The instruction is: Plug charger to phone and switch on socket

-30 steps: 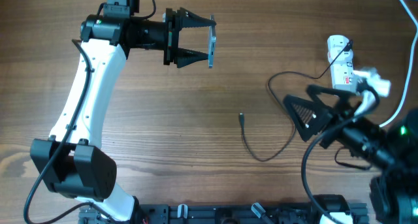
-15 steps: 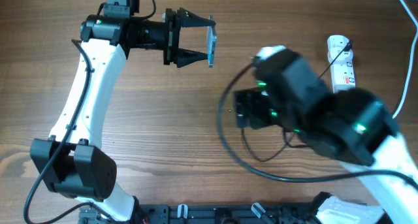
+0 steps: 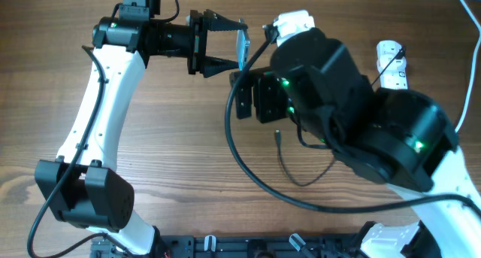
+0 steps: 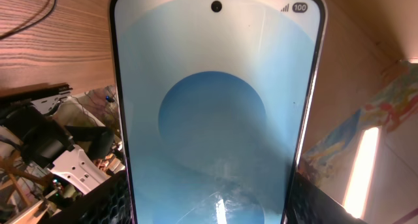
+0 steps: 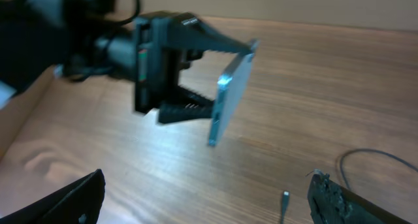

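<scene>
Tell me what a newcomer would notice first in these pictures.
The phone, screen lit pale blue, fills the left wrist view; the left gripper holds it on edge above the table's far side. The right arm looms over the middle, and the charger's tiny connector lies loose on the wood beside it.

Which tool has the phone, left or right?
The left tool: it is shut on the phone, holding it on edge. The right tool is open and empty, and the charger connector lies loose on the table.
</scene>
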